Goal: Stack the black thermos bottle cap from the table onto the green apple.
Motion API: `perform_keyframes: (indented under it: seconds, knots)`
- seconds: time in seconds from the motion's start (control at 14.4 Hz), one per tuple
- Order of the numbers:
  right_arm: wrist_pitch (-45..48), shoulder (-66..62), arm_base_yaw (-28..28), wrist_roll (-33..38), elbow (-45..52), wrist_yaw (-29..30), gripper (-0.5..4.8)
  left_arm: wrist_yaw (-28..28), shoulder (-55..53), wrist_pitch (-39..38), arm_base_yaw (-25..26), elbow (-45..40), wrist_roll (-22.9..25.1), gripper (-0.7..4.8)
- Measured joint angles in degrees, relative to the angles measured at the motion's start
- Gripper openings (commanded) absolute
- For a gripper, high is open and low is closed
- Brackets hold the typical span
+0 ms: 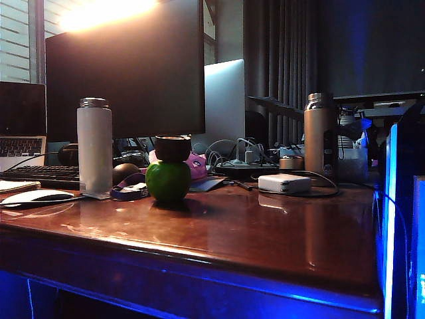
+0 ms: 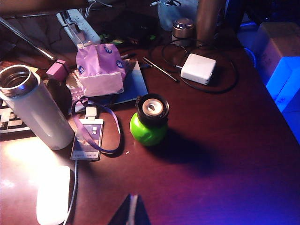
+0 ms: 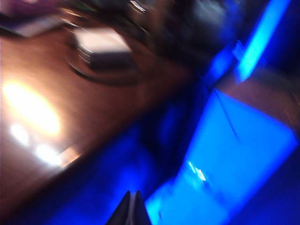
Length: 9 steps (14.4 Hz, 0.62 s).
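We see the table [image 1: 265, 232], a glossy reddish-brown desk with a rounded front edge, filling the lower part of the exterior view. At its back stands a large dark monitor [image 1: 126, 66]. A tall white bottle [image 1: 94, 145] stands open-topped on the left part of the table, and a steel bottle [image 1: 319, 136] stands well apart from it on the right. Between them, near the back, lies a white power adapter [image 1: 284, 183] ringed by its dark cable. A pink cloth bundle [image 2: 99, 68] sits behind the fruit, and a badge on a purple lanyard [image 2: 89, 140] lies flat between the white bottle and the fruit. A white mouse [image 1: 36, 197] rests near the left front.

The green apple [image 1: 168, 181] sits on the table just right of the white bottle. The black thermos bottle cap [image 1: 172, 147] rests on top of the apple, touching it, upright, with its pale circular face turned upward in the left wrist view.

The left gripper [image 2: 132, 212] hangs above the table in front of the apple, well apart from it; we see its dark fingertips drawn together with nothing between them. The right gripper [image 3: 132, 210] is out over the table's right edge, above blue-lit surroundings, in a heavily blurred picture; its fingertips meet in a point and hold nothing.
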<state>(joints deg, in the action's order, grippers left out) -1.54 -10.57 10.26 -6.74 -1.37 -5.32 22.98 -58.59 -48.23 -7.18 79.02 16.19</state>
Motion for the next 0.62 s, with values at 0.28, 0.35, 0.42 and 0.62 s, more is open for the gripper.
perform_keyframes:
  seconds: [0.28, 0.35, 0.42, 0.62]
  knots:
    - [-5.92, 5.77, -2.38, 3.37, 0.79, 0.31, -0.01, 0.00, -0.02, 0.02, 0.00, 0.00, 0.00, -0.05]
    - [-7.85, 7.04, -2.38, 4.87, 0.79, 0.37, -0.01, 0.02, 0.00, 0.00, -0.02, 0.00, 0.00, -0.05]
    - [-8.33, 7.96, -2.38, 5.99, 0.79, 0.39, -0.01, 0.00, 0.00, 0.00, 0.00, 0.00, 0.02, -0.05]
    - [-8.04, 10.32, -2.38, 6.75, 0.79, 0.37, -0.01, 0.00, -0.04, 0.02, 0.00, 0.00, 0.02, -0.05]
